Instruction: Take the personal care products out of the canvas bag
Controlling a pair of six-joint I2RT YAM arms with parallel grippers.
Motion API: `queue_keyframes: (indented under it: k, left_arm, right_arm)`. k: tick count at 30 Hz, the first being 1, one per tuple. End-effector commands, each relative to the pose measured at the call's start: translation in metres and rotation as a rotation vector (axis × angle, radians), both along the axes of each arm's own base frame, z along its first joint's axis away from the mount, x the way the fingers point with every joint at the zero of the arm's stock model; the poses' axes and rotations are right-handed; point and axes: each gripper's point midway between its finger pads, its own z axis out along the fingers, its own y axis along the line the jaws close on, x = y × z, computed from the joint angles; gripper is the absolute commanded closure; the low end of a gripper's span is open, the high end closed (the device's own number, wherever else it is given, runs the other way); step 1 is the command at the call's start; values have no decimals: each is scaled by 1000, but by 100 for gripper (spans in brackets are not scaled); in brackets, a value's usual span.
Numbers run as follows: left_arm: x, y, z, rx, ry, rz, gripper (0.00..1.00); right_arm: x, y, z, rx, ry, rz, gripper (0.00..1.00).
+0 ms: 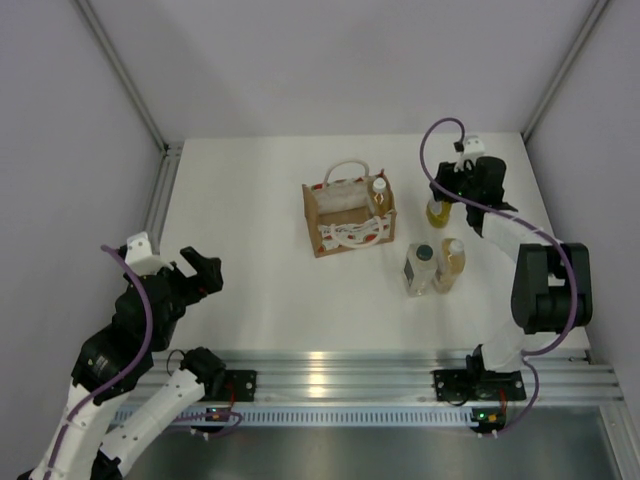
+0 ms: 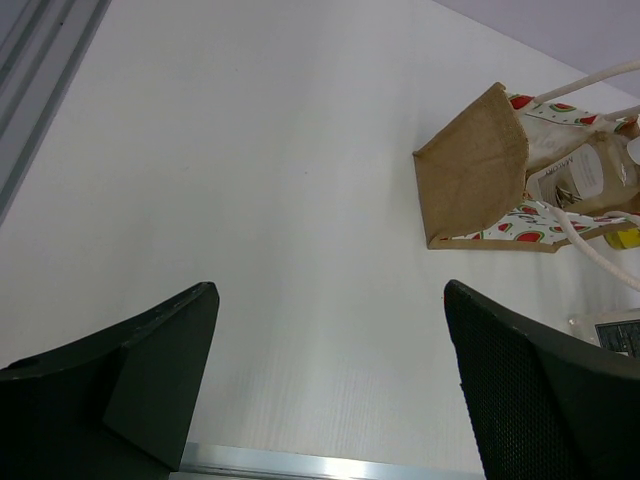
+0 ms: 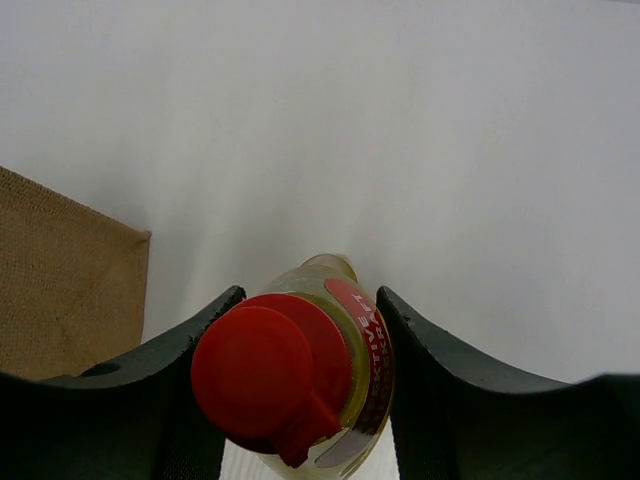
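my right gripper [image 3: 310, 300]: clenched on the yellow bottle [image 3: 300, 385], one finger pressed to each side of its body just below the red cap [image 3: 265, 375].
yellow bottle: out of the bag and upright in my grip, to the right of the canvas bag [image 1: 348, 218] and apart from it, over the far right part of the table [image 1: 260, 180]. I cannot tell whether its base touches the surface.
my left gripper [image 2: 330, 290]: released, fingers spread wide with nothing between them. It hangs over bare table near the front left, well apart from the bag.
canvas bag: stands upright near the middle of the table, white handles looped up, its white panel with the red-and-green print facing the near edge.
amber bottle in the bag [image 1: 378, 194]: white cap up, inside at the bag's right end.
clear bottle [image 1: 420, 268]: dark cap, standing on the table to the near right of the bag.
second amber bottle [image 1: 451, 265]: white cap, just beside the clear bottle on its right. I cannot tell whether the two touch.
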Motion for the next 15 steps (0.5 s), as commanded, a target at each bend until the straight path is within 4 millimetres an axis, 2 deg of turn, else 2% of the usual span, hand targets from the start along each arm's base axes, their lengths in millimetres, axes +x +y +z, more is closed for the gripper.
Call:
queue_keyframes:
  k: [1, 2, 3, 4, 6, 12, 14, 15]
  left_arm:
    - [1, -1, 6, -13, -30, -1, 2]
    - [1, -1, 6, -13, -30, -3, 2]
    - [1, 0, 7, -14, -33, -2, 2]
    - [1, 0, 7, -14, -33, -1, 2]
    - [1, 0, 7, -17, -37, -1, 2]
    - [1, -1, 7, -15, -36, -7, 2]
    - [1, -1, 7, -16, -35, -9, 2]
    - [1, -2, 6, -14, -31, -10, 2]
  right_arm:
    - [24, 10, 63, -33, -154, 57, 78]
    - [25, 9, 58, -37, -130, 54, 75]
    - [28, 8, 63, -38, -128, 48, 71]
    - [26, 7, 56, -39, -94, 42, 60]
    - [28, 8, 54, -37, -75, 42, 57]
    - [24, 7, 53, -23, -54, 30, 36]
    - [22, 8, 57, -16, -55, 29, 34]
    - [21, 8, 57, -14, -53, 27, 12]
